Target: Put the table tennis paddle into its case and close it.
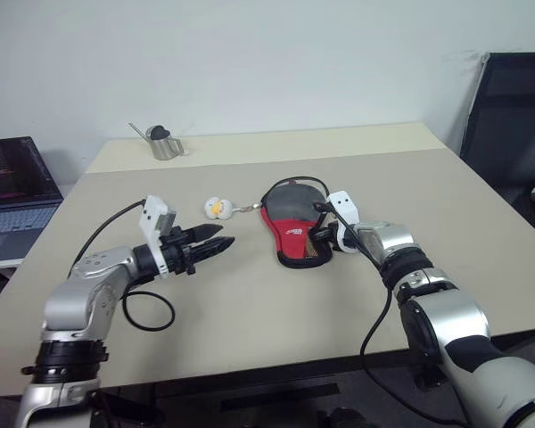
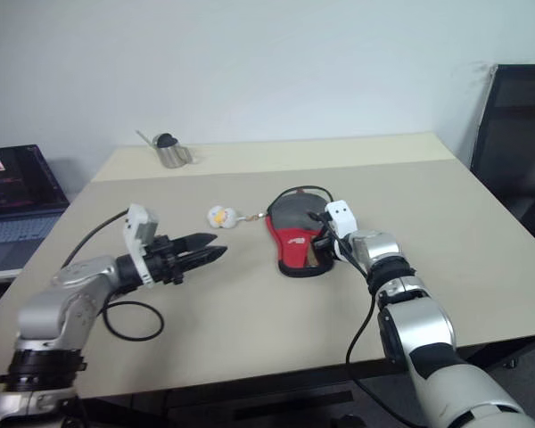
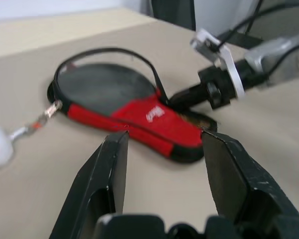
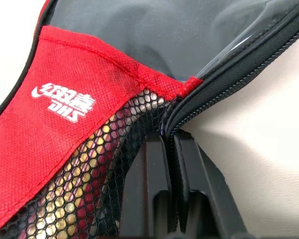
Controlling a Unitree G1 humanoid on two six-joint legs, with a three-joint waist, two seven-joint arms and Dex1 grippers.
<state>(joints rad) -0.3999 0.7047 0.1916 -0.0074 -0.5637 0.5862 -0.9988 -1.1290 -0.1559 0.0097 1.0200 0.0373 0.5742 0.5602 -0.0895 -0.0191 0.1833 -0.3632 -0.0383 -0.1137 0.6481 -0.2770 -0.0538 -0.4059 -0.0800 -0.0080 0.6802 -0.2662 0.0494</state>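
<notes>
The case (image 1: 290,223), a red and black paddle-shaped pouch with a white logo, lies flat at mid-table. Its zip edge (image 3: 139,57) stands up in a loose black loop. Most of the table tennis paddle is hidden inside; its pale handle (image 4: 92,186) shows through the mesh pocket. My right gripper (image 1: 317,239) is at the case's handle end, and its fingers (image 4: 152,189) are pressed together on the zip edge there. To the left of the case, my left gripper (image 1: 221,239) hovers open above the table, pointing at it with nothing between its fingers (image 3: 114,169).
A small white-yellow plush charm (image 1: 217,207) lies left of the case, joined to it by a short chain. At the far left of the table stands a metal watering can (image 1: 165,143). A laptop (image 1: 13,192) is off the left edge and a black chair (image 1: 508,116) off the right.
</notes>
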